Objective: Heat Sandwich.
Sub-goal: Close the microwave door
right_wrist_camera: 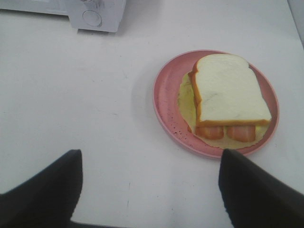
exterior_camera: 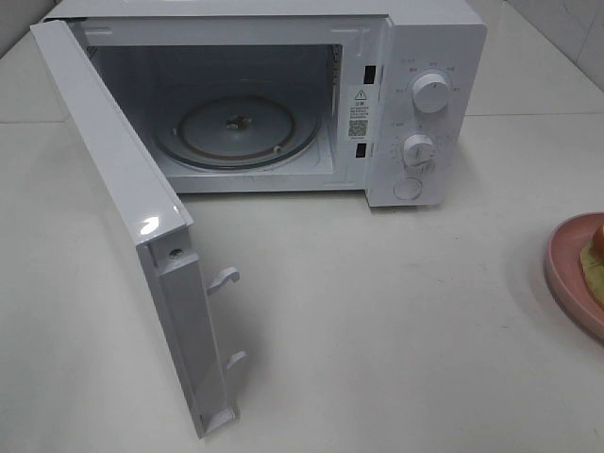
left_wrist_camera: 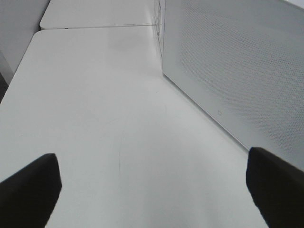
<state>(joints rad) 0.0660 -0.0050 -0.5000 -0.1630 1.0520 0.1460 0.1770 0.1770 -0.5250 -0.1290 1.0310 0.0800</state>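
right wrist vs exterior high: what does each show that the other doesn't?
Only the right wrist: the whole sandwich, white bread on top, and the open right gripper holding nothing.
Only the exterior high: the microwave's open door, its glass turntable with nothing on it, and two knobs.
Both: the pink plate, cut off at the edge in the exterior high view, the microwave, and the white table.

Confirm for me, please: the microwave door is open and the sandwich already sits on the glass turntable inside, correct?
Not quite. The microwave door is open, but the sandwich sits on the pink plate on the table; the right wrist view shows it.
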